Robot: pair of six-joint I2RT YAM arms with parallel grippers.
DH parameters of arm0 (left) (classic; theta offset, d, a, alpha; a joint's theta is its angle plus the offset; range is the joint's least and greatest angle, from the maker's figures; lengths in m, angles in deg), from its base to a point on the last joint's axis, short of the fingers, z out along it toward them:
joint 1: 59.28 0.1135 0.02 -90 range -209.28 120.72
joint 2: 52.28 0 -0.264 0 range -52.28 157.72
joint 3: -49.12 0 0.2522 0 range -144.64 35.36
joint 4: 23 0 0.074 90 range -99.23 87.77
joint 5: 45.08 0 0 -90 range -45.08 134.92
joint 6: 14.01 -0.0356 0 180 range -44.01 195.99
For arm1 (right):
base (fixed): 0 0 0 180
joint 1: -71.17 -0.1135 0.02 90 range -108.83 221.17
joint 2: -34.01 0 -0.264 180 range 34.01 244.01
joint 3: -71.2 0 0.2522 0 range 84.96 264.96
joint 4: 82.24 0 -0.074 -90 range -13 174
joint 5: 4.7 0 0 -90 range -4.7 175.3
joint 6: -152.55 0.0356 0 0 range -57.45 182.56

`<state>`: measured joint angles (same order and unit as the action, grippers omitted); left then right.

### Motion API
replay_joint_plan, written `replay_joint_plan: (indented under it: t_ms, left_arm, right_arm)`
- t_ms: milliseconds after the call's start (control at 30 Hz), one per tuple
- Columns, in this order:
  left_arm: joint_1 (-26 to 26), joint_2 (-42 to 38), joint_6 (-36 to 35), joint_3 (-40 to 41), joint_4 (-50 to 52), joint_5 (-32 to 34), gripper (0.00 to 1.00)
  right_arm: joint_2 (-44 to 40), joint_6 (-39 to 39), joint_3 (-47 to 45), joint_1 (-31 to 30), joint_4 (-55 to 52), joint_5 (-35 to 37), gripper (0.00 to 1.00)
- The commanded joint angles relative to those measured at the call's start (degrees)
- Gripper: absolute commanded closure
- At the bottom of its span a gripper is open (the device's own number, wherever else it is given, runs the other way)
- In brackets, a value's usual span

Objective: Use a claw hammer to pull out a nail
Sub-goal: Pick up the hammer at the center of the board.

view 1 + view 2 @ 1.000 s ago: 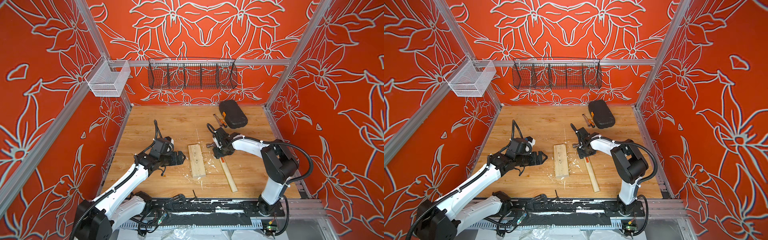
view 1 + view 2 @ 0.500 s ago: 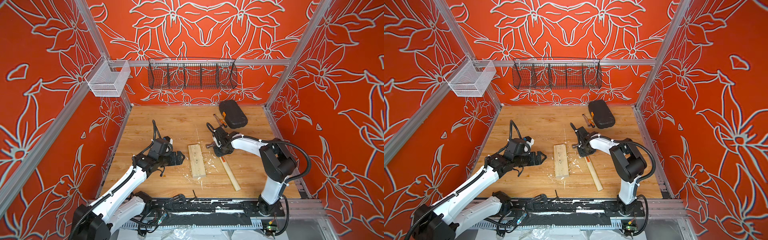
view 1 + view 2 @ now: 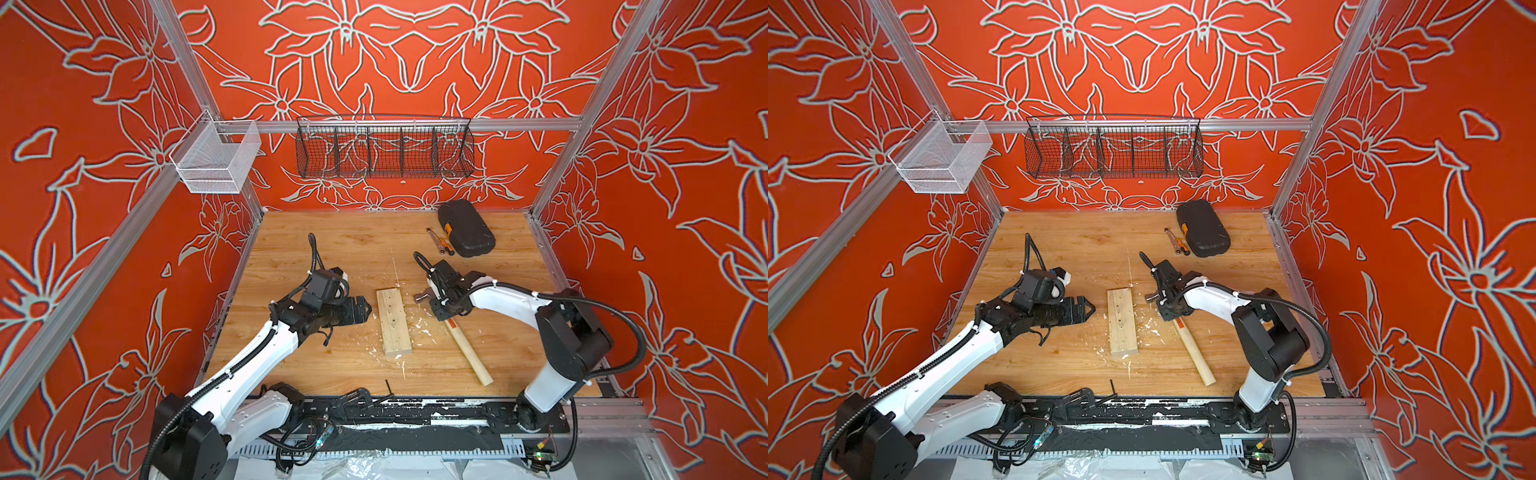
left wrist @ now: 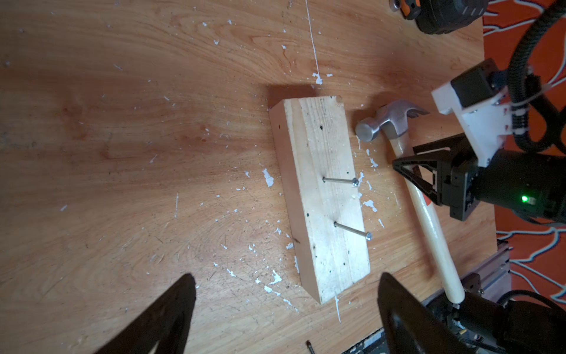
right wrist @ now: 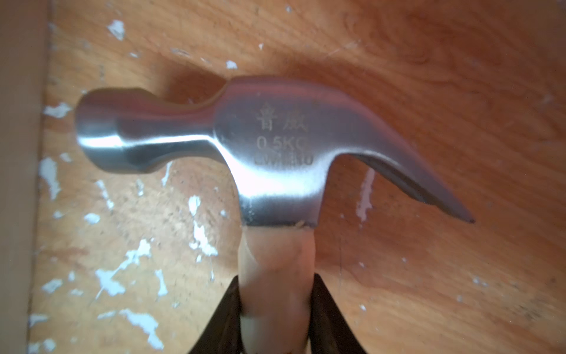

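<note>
right gripper [image 5: 277, 306] clamped on the claw hammer [image 5: 275, 138] neck, left gripper [image 3: 365, 311] wide apart
You're choked up by the head; prying a nail [image 4: 340, 180] could twist it loose.

both top views look steeply down from high above the 6 o'clock edge of the table [image 3: 332, 249], facing the back wall [image 3: 395, 62] at 12 o'clock. they stand far enough off to hold the whole cell and share nearly all of it. the left wrist view looks down from near onto the wood block [image 4: 321, 199] and claw hammer [image 4: 386, 122], both also in the top views. the right wrist view sits very close on the claw hammer's head.
</note>
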<state>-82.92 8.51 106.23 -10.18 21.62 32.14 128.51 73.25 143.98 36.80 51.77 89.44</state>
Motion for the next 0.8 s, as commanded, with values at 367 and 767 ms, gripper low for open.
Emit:
replay_joint_plan:
  t_ms: [367, 767]
  left_arm:
    - [3.92, 11.33, 4.21, -12.35, -3.17, -15.48, 0.14]
    - [5.36, 22.79, 7.36, -17.99, -10.58, -34.79, 0.2]
  right_arm:
    - [-17.53, -1.36, -2.38, -2.71, 3.23, -1.54, 1.0]
    - [-24.48, -3.02, -3.5, -8.53, 4.88, -9.23, 1.0]
